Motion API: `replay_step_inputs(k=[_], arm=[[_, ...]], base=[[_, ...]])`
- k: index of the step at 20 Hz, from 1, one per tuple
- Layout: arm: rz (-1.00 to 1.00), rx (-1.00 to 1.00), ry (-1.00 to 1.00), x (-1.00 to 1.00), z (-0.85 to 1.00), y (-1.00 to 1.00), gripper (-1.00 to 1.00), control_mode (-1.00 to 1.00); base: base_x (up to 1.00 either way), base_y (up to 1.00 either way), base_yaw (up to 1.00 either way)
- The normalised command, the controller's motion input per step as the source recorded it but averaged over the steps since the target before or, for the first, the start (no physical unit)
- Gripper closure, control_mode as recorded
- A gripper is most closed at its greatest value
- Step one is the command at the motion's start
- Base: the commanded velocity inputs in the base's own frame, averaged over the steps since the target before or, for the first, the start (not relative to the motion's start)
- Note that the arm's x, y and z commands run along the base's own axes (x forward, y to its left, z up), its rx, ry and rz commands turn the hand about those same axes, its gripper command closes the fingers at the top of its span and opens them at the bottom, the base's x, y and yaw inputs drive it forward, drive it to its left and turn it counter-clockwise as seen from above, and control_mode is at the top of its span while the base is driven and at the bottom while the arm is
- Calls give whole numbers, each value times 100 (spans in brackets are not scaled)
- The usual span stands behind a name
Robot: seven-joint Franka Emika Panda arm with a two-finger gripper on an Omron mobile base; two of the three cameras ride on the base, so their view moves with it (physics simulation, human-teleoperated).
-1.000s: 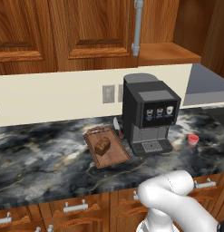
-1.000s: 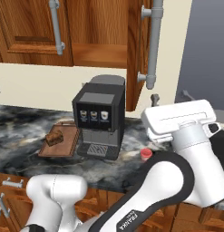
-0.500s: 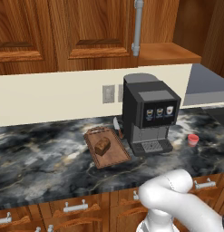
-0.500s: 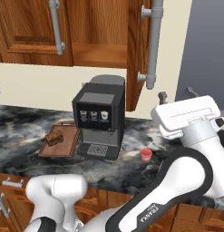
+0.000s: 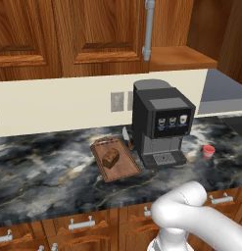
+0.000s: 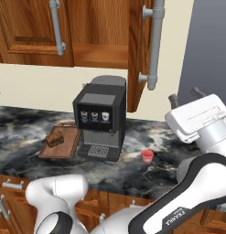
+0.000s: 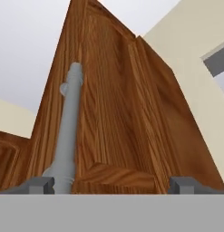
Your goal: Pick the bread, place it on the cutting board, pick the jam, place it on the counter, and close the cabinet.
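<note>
The bread point(image 5: 111, 157) lies on the cutting board point(image 5: 123, 168), at 9 o'clock from the coffee machine point(image 5: 161, 123); the jam point(image 5: 208, 151) stands on the counter point(image 5: 49, 171) at 3 o'clock. The cabinet point(image 6: 140, 55) door stands ajar. The gripper point(image 7: 111, 185) faces it, jaws spread wide, empty.

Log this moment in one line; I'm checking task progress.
bread on cutting board | jam on counter | cabinet door open | pincer open, facing door
</note>
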Motion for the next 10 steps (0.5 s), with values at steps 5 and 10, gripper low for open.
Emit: replay_step_inputs(k=[5, 10], arm=[[8, 0, -2, 0, 0, 0, -100, -100], [2, 0, -3, 0, 0, 0, -100, -100]], base=[[0, 0, 0], [0, 0, 0]])
